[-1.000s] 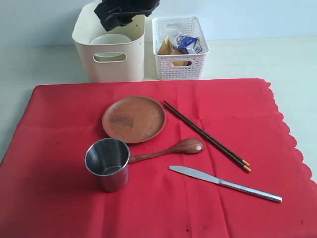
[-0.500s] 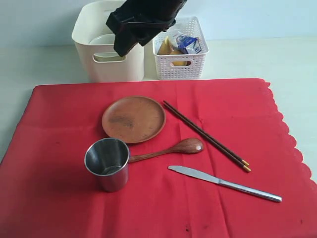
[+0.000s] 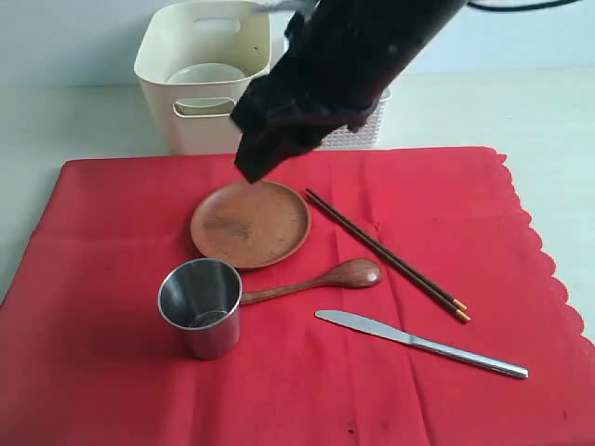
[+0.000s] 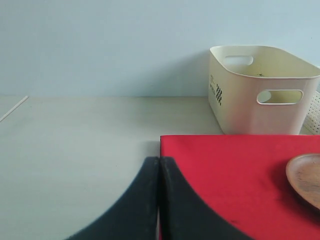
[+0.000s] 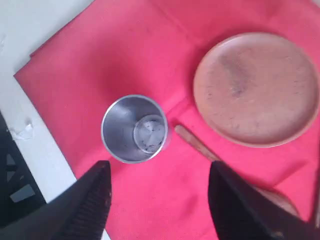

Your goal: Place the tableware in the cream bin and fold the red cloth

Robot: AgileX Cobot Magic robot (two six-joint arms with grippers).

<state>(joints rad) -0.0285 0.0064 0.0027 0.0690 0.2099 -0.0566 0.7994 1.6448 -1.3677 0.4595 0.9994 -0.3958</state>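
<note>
The right claw (image 5: 160, 170) hangs with its two dark fingers (image 5: 92, 200) spread wide and nothing between them, well above the red cloth (image 5: 125, 60). Looking down through the gap, the steel cup (image 5: 134, 129) stands upright and empty on the cloth just ahead of the fingertips. The round wooden plate (image 5: 257, 89) lies off to one side of the claw, apart from the cup. The handle of the wooden spoon (image 5: 197, 145) runs between cup and plate, its end close to the cup's wall. From the exterior view this claw hovers over the plate's far rim, with the arm reaching across from the right. Further out on the claw's right the dark chopsticks (image 3: 386, 253) lie slanted beside the plate. The steel knife (image 3: 418, 343) lies beyond the spoon, toward the cloth's near edge. Behind the claw, off the cloth, stands the cream bin (image 3: 200, 102) with the pale bowl (image 3: 206, 72) already inside. The white lattice basket (image 3: 358, 137) beside it is mostly hidden by the arm. The left claw (image 4: 159, 200) has its fingers pressed together and holds nothing, well above the pale tabletop (image 4: 75, 150) at the cloth's corner. The bin is ahead of it and the plate's edge to its side.
</note>
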